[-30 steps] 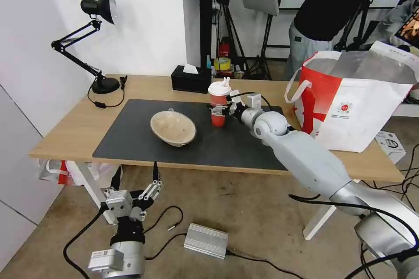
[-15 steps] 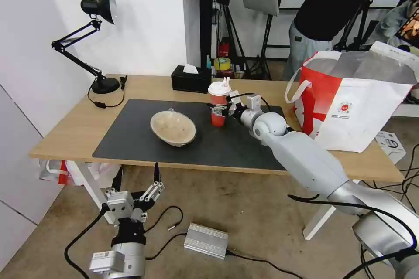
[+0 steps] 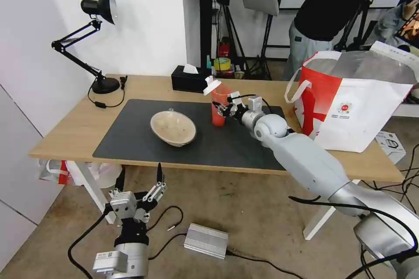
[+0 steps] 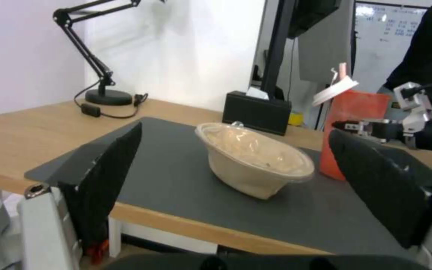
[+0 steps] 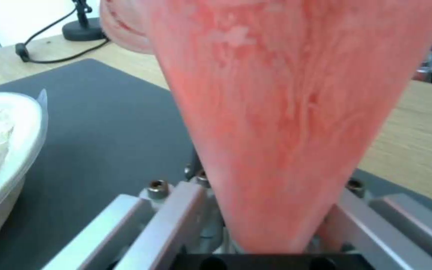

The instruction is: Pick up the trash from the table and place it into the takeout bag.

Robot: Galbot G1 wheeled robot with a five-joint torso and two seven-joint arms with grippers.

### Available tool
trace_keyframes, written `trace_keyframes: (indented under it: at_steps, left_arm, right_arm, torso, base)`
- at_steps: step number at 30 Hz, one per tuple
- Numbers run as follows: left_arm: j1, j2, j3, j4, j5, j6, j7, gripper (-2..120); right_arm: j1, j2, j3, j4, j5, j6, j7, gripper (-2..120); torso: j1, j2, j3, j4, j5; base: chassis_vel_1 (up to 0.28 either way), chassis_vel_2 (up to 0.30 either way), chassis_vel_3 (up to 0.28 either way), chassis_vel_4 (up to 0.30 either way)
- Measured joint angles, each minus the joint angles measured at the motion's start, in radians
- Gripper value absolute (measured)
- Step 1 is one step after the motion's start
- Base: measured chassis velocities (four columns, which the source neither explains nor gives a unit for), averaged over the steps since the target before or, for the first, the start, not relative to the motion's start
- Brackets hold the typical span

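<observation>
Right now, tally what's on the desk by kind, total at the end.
Bowls: 1, beige bowl
Cups: 1, red cup, lid popped askew, held in the right pincer
Bags: 1, takeout bag
Tissue boxes: 1, black tissue box
Lamps: 1, desk lamp
Total: 5
Left pincer hangs open in front of the table edge.

Left of the right gripper's (image 3: 221, 110) jaws, open mat (image 3: 131, 135), then the beige bowl (image 3: 173, 127); behind, the tissue box (image 3: 190, 79).
</observation>
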Motion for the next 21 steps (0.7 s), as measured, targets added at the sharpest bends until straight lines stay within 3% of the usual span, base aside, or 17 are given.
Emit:
trace_keyframes:
  at_steps: [3,21]
  left_arm:
    - [-0.001,0.001,-0.002,-0.002,0.0,0.0,0.0,100]
    - [0.0,0.002,0.0,-0.013,0.002,0.004,-0.001,100]
  right_arm:
    - [-0.002,-0.014,0.007,0.027,0.003,-0.002,0.003,4]
    - [-0.034,-0.089,0.046,0.159,0.037,-0.019,0.035,4]
  torso:
    - [0.0,0.0,0.0,0.0001,0.0]
    - [0.0,0.0,0.0,0.0001,0.0001]
  base:
    - [0.0,0.0,0.0,0.0]
    - [0.0,0.0,0.0,0.0]
